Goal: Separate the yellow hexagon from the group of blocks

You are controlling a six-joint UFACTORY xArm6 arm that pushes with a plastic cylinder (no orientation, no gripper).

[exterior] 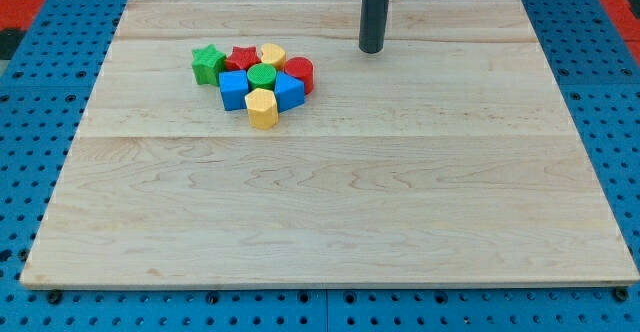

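Note:
The yellow hexagon (262, 108) sits at the bottom edge of a tight group of blocks in the upper left of the wooden board (330, 212). It touches a blue block (234, 89) on its left and another blue block (289, 91) on its right. Behind it are a green cylinder (261, 76), a red cylinder (300, 73), a red star (241, 59), a yellow block (272, 55) and a green star (207, 64). My tip (371, 49) rests on the board to the right of the group, apart from every block.
The board lies on a blue perforated table (30, 92). Red surfaces show at the view's top corners (25, 7).

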